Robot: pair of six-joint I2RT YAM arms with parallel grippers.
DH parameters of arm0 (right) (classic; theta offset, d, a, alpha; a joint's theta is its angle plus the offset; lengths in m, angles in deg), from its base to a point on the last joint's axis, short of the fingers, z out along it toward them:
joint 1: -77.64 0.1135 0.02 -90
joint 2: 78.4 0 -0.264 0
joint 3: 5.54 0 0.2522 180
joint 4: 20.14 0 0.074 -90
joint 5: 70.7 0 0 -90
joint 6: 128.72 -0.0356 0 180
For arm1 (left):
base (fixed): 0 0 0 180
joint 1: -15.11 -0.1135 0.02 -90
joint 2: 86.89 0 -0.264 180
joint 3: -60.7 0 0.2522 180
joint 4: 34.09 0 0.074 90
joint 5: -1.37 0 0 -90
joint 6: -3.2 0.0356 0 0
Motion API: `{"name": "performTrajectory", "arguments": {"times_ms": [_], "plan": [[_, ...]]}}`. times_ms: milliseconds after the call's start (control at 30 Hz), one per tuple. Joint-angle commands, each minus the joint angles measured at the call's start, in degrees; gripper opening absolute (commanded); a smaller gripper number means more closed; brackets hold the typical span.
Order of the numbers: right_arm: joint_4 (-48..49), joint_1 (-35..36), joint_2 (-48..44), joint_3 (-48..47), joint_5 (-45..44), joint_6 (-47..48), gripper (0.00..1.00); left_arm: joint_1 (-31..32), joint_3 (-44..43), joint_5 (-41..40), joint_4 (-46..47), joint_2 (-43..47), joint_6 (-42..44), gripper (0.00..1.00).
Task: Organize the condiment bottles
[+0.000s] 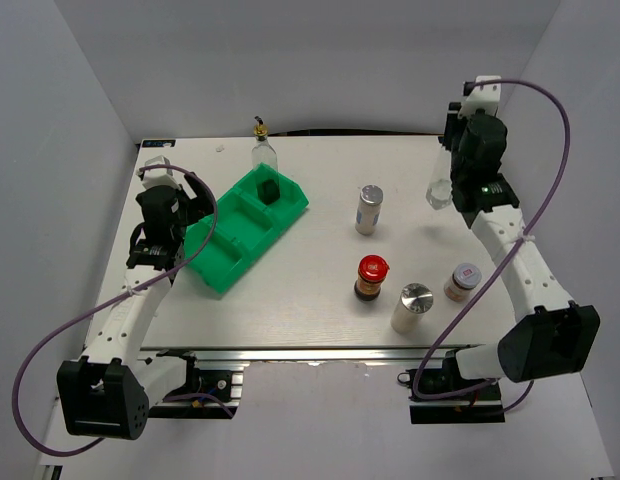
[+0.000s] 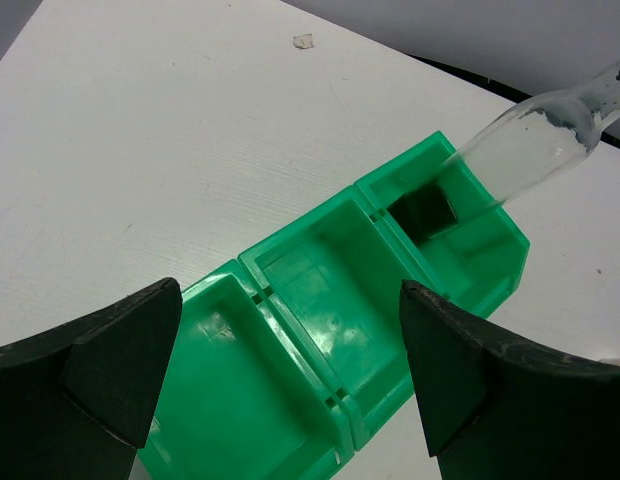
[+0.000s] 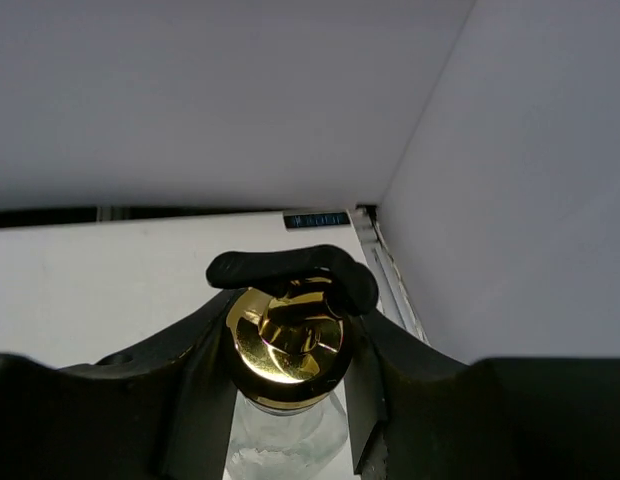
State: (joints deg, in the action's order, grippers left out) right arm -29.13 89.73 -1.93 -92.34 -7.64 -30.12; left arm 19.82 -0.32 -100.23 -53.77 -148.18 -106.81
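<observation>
My left gripper is open and empty, hovering just left of the green tray. One clear glass bottle with a gold pourer stands in the tray's far compartment. My right gripper is shut on the neck of the other clear glass bottle, just under its gold pourer, at the back right. Two silver-capped shakers, the red-lidded dark jar and the white-lidded small jar stand on the table.
The green compartmented tray lies diagonally at the left. Its near and middle compartments hold nothing. White walls close in the back and both sides. The table's right edge rail runs close beside the held bottle.
</observation>
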Motion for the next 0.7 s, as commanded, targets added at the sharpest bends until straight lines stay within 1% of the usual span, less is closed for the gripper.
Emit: {"name": "performTrajectory", "arguments": {"times_ms": [0,167,200,433,567,667], "plan": [[7.7,0.9,1.8,-9.5,1.7,2.5,0.00,-0.1,0.3,-0.7,0.2,1.6,-0.1,0.98],[5.5,3.1,9.3,-19.3,6.0,1.6,0.00,-0.1,0.1,-1.1,0.0,1.4,0.0,0.98],[5.4,4.4,11.5,-22.3,6.4,1.9,0.00,-0.1,0.1,-1.1,0.0,1.4,0.0,0.98],[3.6,11.7,21.2,-34.8,8.2,4.7,0.00,-0.1,0.2,-1.1,0.0,1.4,0.0,0.98],[4.1,17.6,25.0,-36.8,6.8,7.3,0.00,-0.1,0.2,-1.4,0.0,1.1,0.1,0.98],[4.4,20.5,27.7,-37.5,6.6,7.9,0.00,-0.1,0.2,-1.7,0.2,0.8,0.1,0.98]]}}
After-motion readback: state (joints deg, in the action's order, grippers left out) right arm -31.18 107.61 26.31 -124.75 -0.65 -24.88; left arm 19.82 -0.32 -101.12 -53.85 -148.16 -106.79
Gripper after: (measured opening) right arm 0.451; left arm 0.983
